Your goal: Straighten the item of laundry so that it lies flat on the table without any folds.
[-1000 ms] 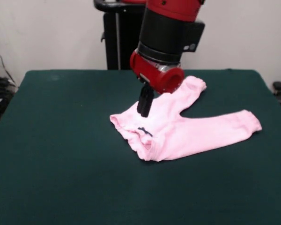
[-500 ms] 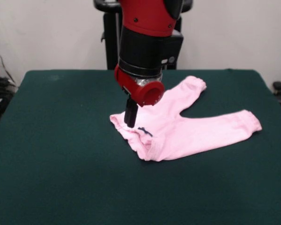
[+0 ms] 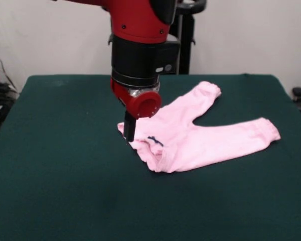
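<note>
The red and black arm (image 3: 140,45) comes down from the top of the front view, a thick black cylinder ending in a glossy red rounded wrist. Below it the gripper (image 3: 129,129) hangs as one narrow dark bar, its tip in the picture right at the waistband corner of the baby pants (image 3: 200,135). Whether that tip touches the cloth or sits above it, I cannot tell, and I cannot tell either whether the tool is spread or closed, since only a single black shape shows.

The pants lie a little right of the middle of the table (image 3: 55,165), pale pink, soft and matte like thin cotton. The waistband end points toward the left of the picture and is bunched: the gathered edge rolls over on itself in a rumpled lip, with a tiny dark bow (image 3: 154,140) on the crease. One short leg runs up toward the far side and ends in a rounded puckered cuff; the other stretches out to the right, flatter, with a ribbed cuff at its end. The legs splay in a wide V with green showing between them.

The tabletop is dark green, felt-like and even, far larger than the garment. Behind it stands the black pedestal (image 3: 185,40) against a plain pale wall (image 3: 251,35).
</note>
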`<act>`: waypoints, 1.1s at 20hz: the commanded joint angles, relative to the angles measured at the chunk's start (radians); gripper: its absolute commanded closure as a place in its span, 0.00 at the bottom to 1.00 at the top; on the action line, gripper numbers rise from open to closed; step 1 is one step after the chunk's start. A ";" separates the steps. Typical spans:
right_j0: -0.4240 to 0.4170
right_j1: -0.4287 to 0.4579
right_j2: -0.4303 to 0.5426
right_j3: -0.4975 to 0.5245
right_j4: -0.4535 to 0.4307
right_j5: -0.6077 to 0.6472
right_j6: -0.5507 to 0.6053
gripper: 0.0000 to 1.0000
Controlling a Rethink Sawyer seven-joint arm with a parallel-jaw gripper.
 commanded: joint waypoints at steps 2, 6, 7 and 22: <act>-0.004 0.024 0.158 0.046 -0.046 0.067 -0.352 1.00; 0.000 0.023 0.163 0.046 -0.047 0.073 -0.339 1.00; -0.001 0.025 0.166 0.045 -0.047 0.071 -0.337 1.00; 0.016 -0.027 0.162 0.016 -0.069 0.157 -0.356 1.00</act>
